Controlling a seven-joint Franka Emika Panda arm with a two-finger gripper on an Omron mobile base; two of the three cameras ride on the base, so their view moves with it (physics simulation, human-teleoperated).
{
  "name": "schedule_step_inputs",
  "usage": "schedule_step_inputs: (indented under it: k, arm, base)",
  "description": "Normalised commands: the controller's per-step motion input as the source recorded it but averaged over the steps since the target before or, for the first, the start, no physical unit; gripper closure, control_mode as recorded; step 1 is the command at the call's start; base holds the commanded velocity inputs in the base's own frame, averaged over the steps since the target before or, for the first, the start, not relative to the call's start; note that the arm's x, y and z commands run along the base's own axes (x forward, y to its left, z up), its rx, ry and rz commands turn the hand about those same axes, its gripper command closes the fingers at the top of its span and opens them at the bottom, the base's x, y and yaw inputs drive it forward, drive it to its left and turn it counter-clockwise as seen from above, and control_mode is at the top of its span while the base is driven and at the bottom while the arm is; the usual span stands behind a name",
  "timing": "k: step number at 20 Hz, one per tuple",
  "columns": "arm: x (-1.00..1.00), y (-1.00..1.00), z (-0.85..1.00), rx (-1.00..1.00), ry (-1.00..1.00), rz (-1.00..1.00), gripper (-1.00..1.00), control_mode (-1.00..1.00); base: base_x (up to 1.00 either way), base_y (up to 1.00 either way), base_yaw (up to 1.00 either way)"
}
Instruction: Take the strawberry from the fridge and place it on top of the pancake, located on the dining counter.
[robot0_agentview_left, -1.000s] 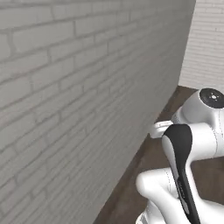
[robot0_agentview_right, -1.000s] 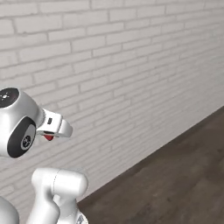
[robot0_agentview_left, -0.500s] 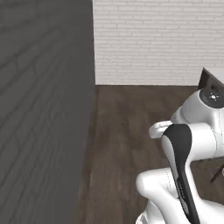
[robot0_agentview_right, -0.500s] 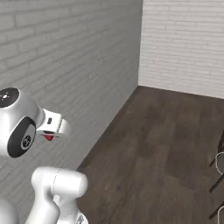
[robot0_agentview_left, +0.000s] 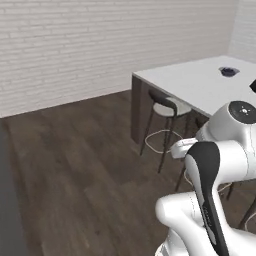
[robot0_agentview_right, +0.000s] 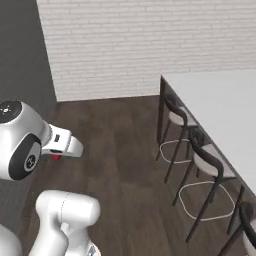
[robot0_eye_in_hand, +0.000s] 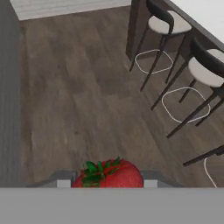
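The gripper (robot0_eye_in_hand: 107, 183) grips the strawberry (robot0_eye_in_hand: 109, 175) between its jaws, carried well above the dark wood floor (robot0_eye_in_hand: 87, 96). In the right base view a bit of red shows under the hand (the fruit (robot0_agentview_right: 56, 157)). The dining counter (robot0_agentview_left: 200, 82) stands ahead to the right, stools (robot0_agentview_right: 202, 160) along its near edge, and a small dark item (robot0_agentview_left: 228, 71) on top.

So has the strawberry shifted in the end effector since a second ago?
No. In the right base view the strawberry sits under the end effector as before; the whole background changed because the base turned.
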Motion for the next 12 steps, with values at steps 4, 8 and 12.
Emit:
schedule_step_inputs:
  k: [4, 8, 12]
  arm:
    - [0.0, 0.0, 0.0, 0.0, 0.0, 0.0, 1.0, 1.0]
    - [0.0, 0.0, 0.0, 0.0, 0.0, 0.0, 1.0, 1.0]
    - [0.0, 0.0, 0.0, 0.0, 0.0, 0.0, 1.0, 1.0]
  base:
    - [0.6, 0.0, -0.7]
    - [0.61, -0.03, -0.66]
    - [0.47, -0.4, -0.6]
